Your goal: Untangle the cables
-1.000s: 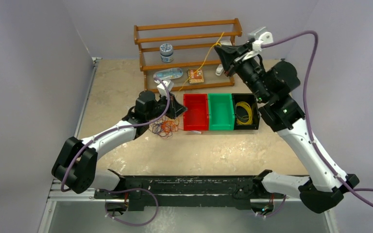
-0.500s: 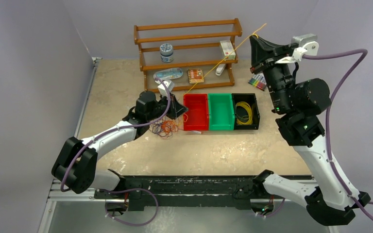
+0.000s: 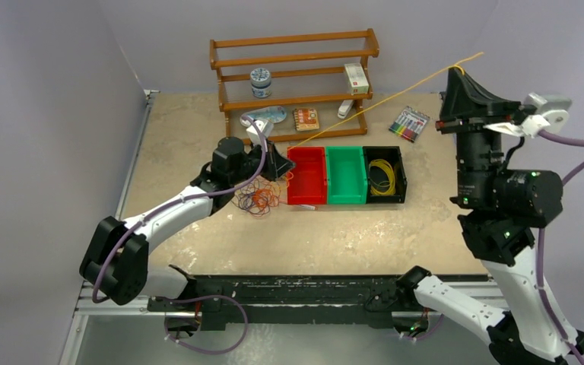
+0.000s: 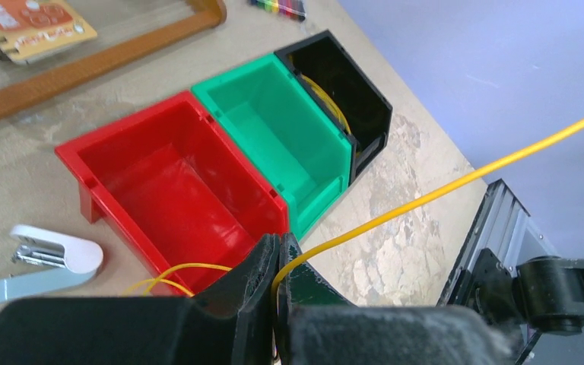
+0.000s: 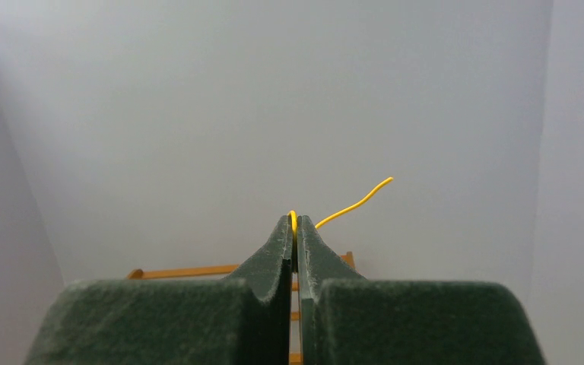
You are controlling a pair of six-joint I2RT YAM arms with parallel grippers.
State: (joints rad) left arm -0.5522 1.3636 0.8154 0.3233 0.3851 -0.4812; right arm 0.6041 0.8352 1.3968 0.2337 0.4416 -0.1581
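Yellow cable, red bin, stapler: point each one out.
yellow cable (image 4: 464, 182), left wrist view, straight middle stretch.
red bin (image 4: 175, 194), left wrist view, bare inner floor.
stapler (image 4: 57, 251), left wrist view, white top.

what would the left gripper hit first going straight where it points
Probably the red bin: the left gripper, shut on a yellow cable, points at its near side; depth is unclear.

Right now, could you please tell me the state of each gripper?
Left gripper: shut on the yellow cable, next to the red bin.
Right gripper: shut on the same yellow cable, held high.
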